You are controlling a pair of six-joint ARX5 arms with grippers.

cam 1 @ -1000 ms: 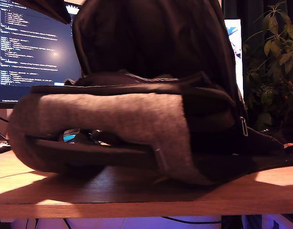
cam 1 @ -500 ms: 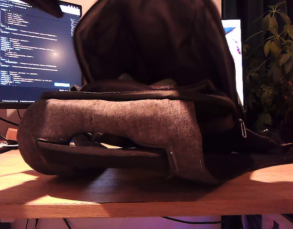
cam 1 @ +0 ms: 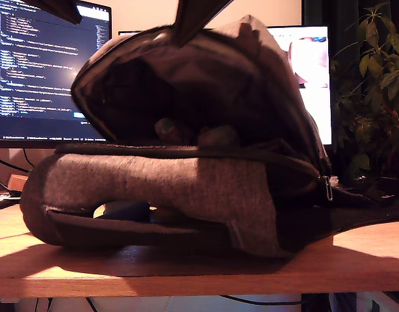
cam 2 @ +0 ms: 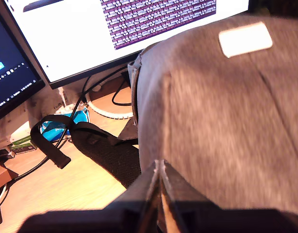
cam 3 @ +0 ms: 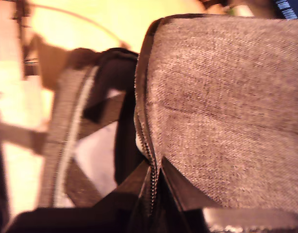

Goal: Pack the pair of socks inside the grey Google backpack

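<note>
The grey Google backpack (cam 1: 186, 185) lies on its side on the wooden table, its flap (cam 1: 264, 78) hanging half-lowered over the dark opening. Two pale rounded lumps (cam 1: 216, 135) sit just inside; it is too dim to tell whether they are the socks. My first gripper (cam 2: 158, 182) is shut on the flap's edge, with the pale patch (cam 2: 245, 39) further along the fabric. My second gripper (cam 3: 156, 177) is shut on the flap's zipper rim (cam 3: 145, 141). In the exterior view a dark gripper (cam 1: 198, 19) pinches the flap's top; which arm it belongs to is unclear.
Monitors stand behind the bag: a dark code screen (cam 1: 37, 65) at the exterior view's left and a bright one (cam 1: 313, 71) at its right. A plant (cam 1: 375, 91) fills the exterior view's right edge. A black strap (cam 2: 107, 150) and cables (cam 2: 98, 85) lie on the table.
The flap has swung down from nearly upright to half-lowered, narrowing the opening. A gripper now shows at the flap's top edge.
</note>
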